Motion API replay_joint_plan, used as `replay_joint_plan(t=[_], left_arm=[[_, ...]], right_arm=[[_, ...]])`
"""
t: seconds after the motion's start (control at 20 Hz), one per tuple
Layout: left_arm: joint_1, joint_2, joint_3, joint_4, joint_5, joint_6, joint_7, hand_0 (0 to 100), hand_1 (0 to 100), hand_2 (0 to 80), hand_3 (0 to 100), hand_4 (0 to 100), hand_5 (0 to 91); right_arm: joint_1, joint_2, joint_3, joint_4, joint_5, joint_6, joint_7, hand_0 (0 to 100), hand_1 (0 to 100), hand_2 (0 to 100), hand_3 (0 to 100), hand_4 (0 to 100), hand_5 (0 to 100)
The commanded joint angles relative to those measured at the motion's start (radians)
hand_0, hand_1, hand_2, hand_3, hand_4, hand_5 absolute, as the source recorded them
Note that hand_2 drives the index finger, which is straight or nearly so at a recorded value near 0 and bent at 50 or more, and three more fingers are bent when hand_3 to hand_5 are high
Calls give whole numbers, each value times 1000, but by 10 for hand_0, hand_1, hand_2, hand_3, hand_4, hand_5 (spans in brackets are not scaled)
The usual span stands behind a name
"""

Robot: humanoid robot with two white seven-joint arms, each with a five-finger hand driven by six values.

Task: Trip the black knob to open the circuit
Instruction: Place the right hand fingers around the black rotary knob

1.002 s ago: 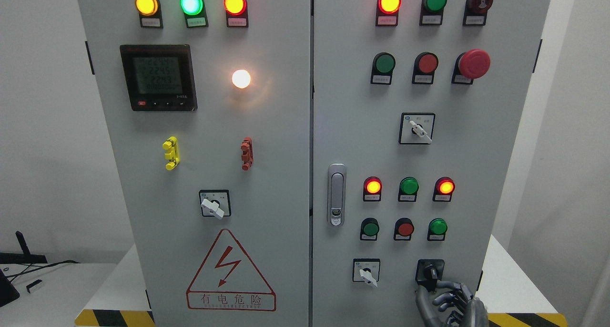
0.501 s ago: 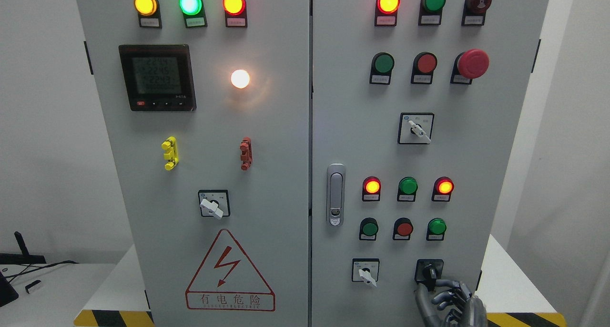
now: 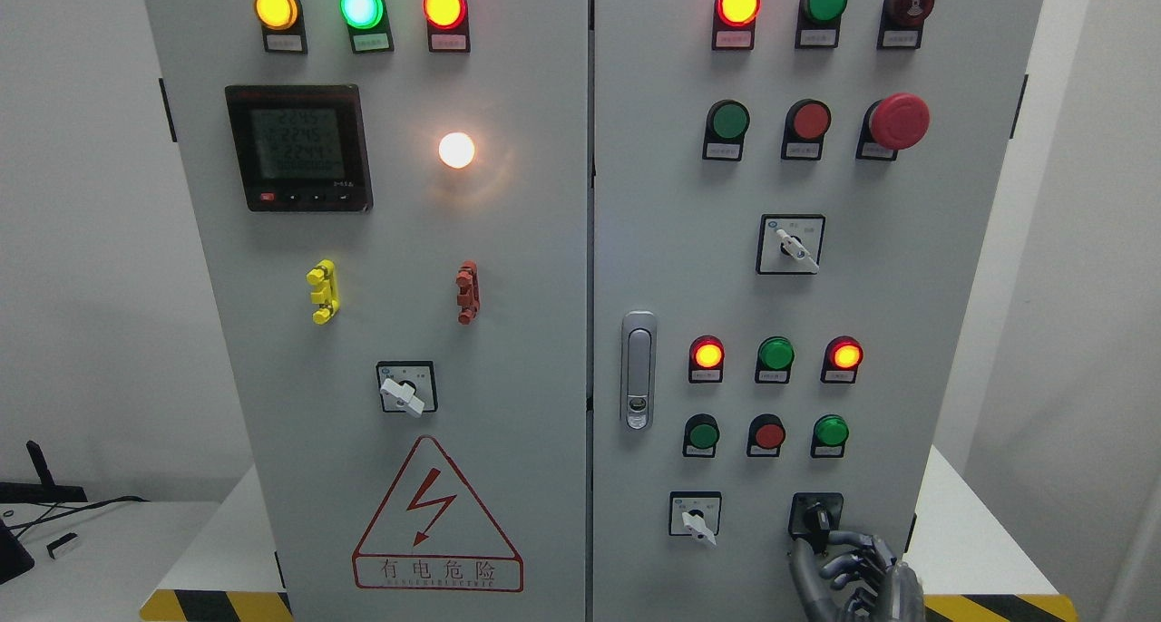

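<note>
We face a grey cabinet [image 3: 508, 268] with two doors, and we place everything else from it. On its left door sits a dark meter [image 3: 298, 147] near the top, and low down a red warning triangle [image 3: 437, 517]. On the right door, a red mushroom button [image 3: 898, 121] stands out in the upper part, and a silver door latch [image 3: 639, 370] runs upright along the door's inner edge.

Our right hand [image 3: 857, 575] rises from the bottom edge at the cabinet's lower right corner. Its fingers [image 3: 843, 563] are curled. The topmost finger reaches up against the lower edge of the black knob [image 3: 817, 516], but we cannot tell whether the hand truly grips the knob or only touches it.

The black knob sits in the bottom row of the right door, rightmost there. Just left of it in the same row is a white selector [image 3: 697, 515] on a square plate. The knob's pointer is too small for us to read.
</note>
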Motion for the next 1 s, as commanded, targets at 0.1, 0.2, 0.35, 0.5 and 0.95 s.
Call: replay_joint_plan(t=[0.1,0.2,0.35,0.5,0.95], left_arm=[[0,1,0,1,-31,1,0,120,389,0,0,0,0],[0,1,0,-1,-31,1,0,120,389,0,0,0,0],[0,1,0,-1,-31,1,0,120,389,0,0,0,0],[0,1,0,-1,-31,1,0,120,389,0,0,0,0],[0,1,0,-1,-31,1,0,120,389,0,0,0,0]], right_arm=[[0,7,-26,2,-4,26,0,297,698,518,779,821,962],[-1,7,-24,-1,-5,26,0,298,698,521,782,824,961],[-1,7,-26,-3,-7,23,0,300,697,522,786,828,963],[-1,7,-26,-4,-7,23,-1,302,697,526,788,828,964],[-3,7,-26,-4,-15,23,0,308,692,533,798,837,964]])
